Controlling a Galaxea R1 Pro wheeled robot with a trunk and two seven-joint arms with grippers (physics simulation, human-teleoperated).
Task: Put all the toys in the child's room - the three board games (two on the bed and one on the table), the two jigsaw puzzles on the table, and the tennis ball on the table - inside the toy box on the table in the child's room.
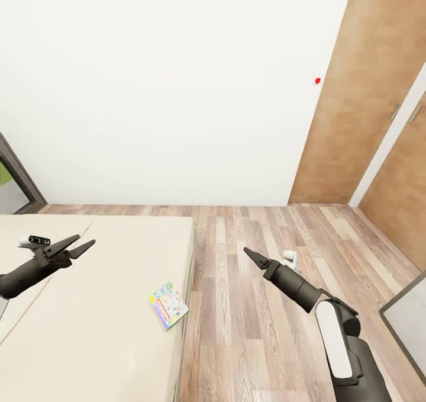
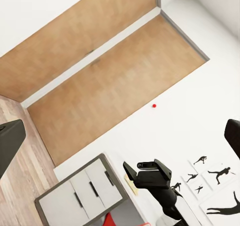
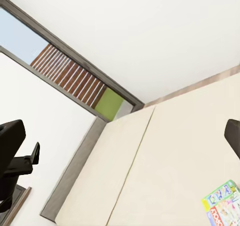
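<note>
One board game (image 1: 168, 305), a thin box with a bright cartoon cover, lies flat on the cream bed (image 1: 89, 307) close to its right edge. The right wrist view shows it too, the board game (image 3: 224, 207) sitting on the bed (image 3: 165, 171). My left gripper (image 1: 86, 240) hovers open above the bed's left part, well left of the game. My right gripper (image 1: 245, 250) hangs over the wood floor, right of the bed, with its fingers (image 3: 11, 141) spread wide and empty. The left gripper's fingers (image 2: 10, 143) are also far apart. The table is partly in view, the toy box out of view.
A white wall faces me, with wooden doors (image 1: 349, 94) at the right. A dark-framed window (image 1: 12, 183) stands beyond the bed's head. A grey-topped table (image 1: 408, 316) sits at the lower right, the table (image 2: 80, 196) near baseball silhouette pictures (image 2: 220, 173).
</note>
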